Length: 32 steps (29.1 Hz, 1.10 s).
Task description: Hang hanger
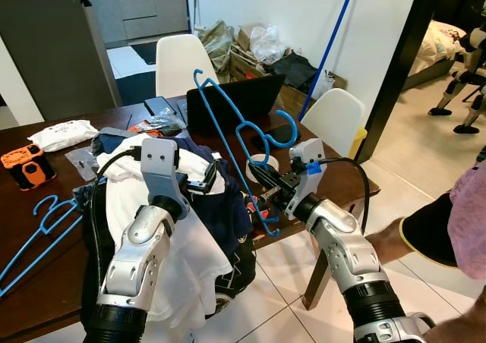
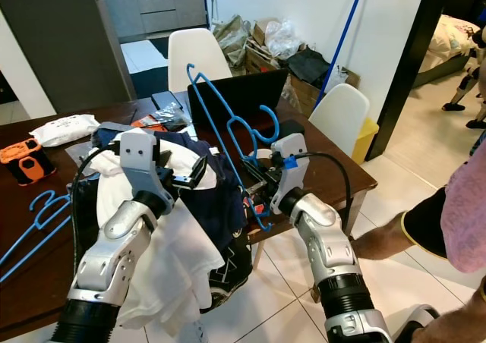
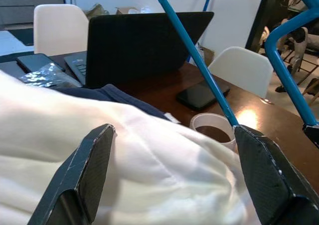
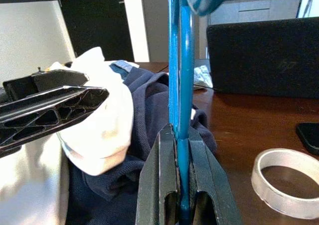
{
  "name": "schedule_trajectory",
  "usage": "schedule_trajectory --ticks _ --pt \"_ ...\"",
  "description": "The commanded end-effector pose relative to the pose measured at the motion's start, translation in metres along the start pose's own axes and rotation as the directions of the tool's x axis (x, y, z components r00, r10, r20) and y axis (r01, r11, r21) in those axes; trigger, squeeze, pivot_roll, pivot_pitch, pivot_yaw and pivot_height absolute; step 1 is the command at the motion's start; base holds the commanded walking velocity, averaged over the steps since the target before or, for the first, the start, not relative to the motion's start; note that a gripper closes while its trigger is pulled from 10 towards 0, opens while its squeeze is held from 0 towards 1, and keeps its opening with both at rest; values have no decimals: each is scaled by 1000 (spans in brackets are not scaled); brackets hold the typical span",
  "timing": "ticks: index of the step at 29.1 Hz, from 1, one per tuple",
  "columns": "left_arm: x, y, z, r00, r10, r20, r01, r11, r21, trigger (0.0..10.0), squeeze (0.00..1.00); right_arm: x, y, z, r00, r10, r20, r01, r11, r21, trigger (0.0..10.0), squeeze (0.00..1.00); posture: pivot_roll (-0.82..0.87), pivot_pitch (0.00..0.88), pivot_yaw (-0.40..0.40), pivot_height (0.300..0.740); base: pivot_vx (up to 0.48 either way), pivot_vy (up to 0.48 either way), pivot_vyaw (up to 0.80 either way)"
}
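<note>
Nearest, the right end effector (image 1: 267,193) clamped the blue plastic hanger (image 1: 235,134), holding it upright over the dark wooden counter (image 1: 345,177). Beside it, the left end effector (image 3: 169,177) hovered with fingers spread above a heap of white and navy clothes (image 1: 190,229). Behind stood a black laptop (image 1: 231,100); a tape roll (image 4: 284,182) lay nearby. Another blue hanger (image 1: 38,233) lay partly cut off at the counter's left.

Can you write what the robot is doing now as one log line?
right gripper: shut on blue hanger | left gripper: open over white garment | hanger: not hung
</note>
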<state>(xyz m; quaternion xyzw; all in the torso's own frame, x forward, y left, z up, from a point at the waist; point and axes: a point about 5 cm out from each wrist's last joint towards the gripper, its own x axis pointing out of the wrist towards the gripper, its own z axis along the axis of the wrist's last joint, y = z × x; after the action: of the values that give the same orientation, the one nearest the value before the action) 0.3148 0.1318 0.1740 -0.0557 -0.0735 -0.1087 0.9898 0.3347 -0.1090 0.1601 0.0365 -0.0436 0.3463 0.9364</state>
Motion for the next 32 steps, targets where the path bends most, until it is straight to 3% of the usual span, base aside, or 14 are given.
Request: schedule_trajectory --ticks 1,8,17,32 --pt "3 8 11 999 28 39 -31 998 59 10000 0 0 2 -2 1000 9 7 -9 1000 7 10000 0 63 0 23 740 0 0 0" --pt "8 9 25 994 41 97 -52 993 110 10000 0 0 0 -2 1000 4 7 -4 1000 7 10000 0 60 0 14 740 0 0 0" --pt "9 4 29 992 41 118 -55 992 117 10000 0 -2 -6 0 1000 -11 12 11 1000 2 10000 0 28 0 7 740 0 0 0" --pt "8 9 23 994 69 90 -81 988 131 10000 0 -4 -12 12 998 -22 50 22 1000 -7 10000 0 5 0 28 740 0 0 0"
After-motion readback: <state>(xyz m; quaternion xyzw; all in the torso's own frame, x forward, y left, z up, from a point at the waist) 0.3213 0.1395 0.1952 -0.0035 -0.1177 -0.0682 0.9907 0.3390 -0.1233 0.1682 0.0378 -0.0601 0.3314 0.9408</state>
